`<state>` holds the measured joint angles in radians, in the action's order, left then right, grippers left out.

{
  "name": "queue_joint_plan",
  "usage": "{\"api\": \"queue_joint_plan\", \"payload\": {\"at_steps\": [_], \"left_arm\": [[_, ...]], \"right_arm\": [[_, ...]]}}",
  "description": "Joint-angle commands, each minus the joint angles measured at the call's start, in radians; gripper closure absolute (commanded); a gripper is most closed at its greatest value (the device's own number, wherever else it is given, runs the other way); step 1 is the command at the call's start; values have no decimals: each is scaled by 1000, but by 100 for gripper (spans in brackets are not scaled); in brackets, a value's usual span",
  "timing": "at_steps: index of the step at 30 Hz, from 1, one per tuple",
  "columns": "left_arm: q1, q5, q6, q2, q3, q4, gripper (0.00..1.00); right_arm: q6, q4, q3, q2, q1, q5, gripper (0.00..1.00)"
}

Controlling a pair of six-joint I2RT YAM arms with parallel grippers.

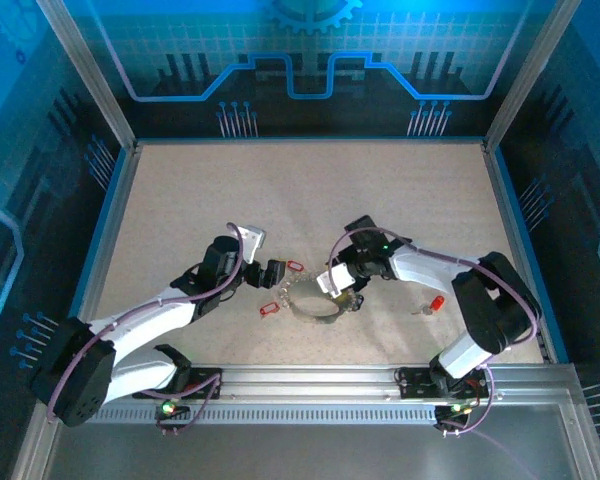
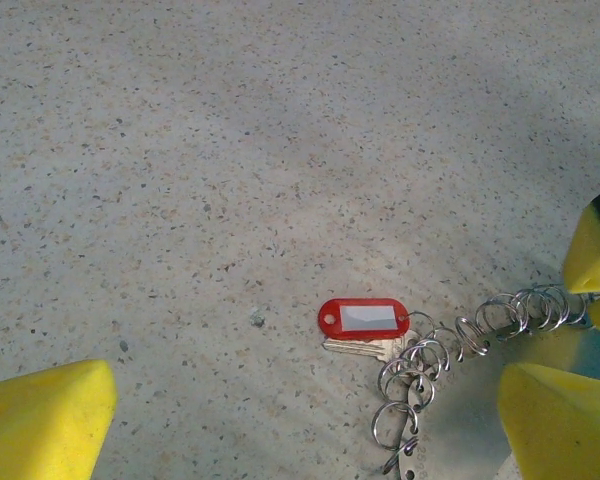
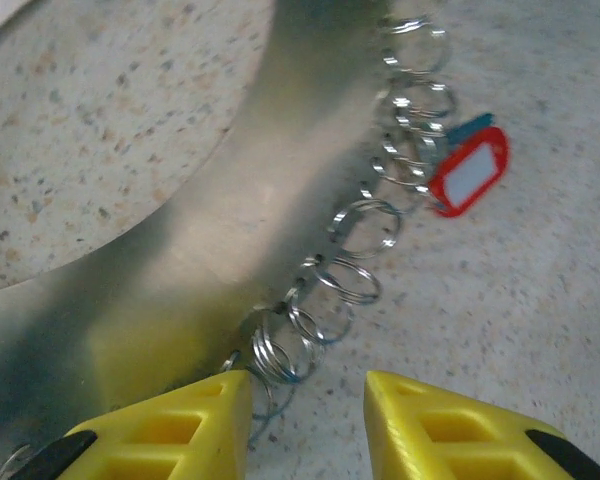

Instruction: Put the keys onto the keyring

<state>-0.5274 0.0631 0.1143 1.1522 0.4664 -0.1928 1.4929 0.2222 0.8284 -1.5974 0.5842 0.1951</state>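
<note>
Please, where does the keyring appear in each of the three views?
Top external: keyring at the table centre, between the arms.
Left wrist: keyring at lower right, looking like a chain.
Right wrist: keyring as a broad silver band from centre to left.
Shared landmark: the yellow-tipped right pincer beside it.

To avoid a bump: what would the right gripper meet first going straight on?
Probably the small wire rings on the keyring, just ahead of the right gripper; depth is unclear.
</note>
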Motion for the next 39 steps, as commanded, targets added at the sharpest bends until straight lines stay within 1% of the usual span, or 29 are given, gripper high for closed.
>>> {"api": "queue_joint_plan", "payload": {"at_steps": [1, 4, 7, 10, 13, 16, 21, 23, 26, 31, 34, 36, 38, 39], "left_arm": [[4, -17, 0, 3, 2, -28, 1], [3, -18, -1, -2, -1, -30, 1], [3, -17, -1, -6, -5, -34, 1], [4, -18, 0, -8, -7, -34, 1], [3, -18, -1, -8, -9, -36, 1], [3, -17, 1, -8, -9, -39, 1], [4, -20, 2, -14, -13, -41, 1], [3, -21, 1, -23, -20, -45, 1], [4, -23, 1, -41, -33, -53, 2], [3, -13, 3, -81, -64, -72, 2], [4, -10, 5, -94, -74, -79, 1], [6, -11, 6, -93, -71, -76, 2], [13, -15, 11, -93, -52, -47, 2], [20, -17, 31, -94, -12, 36, 3]], "right_arm": [[107, -84, 6, -37, 19, -86, 65], [118, -76, 15, -34, 14, -83, 66], [136, -13, 28, -5, 8, -75, 66], [130, 1, 12, 55, -14, -26, 64], [128, -73, -32, 85, -28, -27, 64], [113, -126, -30, 56, -24, -57, 66], [89, -118, 45, -49, -33, -77, 68], [97, -168, 44, -86, -38, -82, 70], [129, -241, 28, -124, -42, -86, 69], [173, -214, 9, -114, -45, -31, 67], [195, -157, -11, -75, -44, 40, 62], [198, -117, -15, -55, -45, 81, 61], [184, -83, -8, -45, -45, 96, 61], [178, -75, -10, -41, -45, 102, 61]]}}
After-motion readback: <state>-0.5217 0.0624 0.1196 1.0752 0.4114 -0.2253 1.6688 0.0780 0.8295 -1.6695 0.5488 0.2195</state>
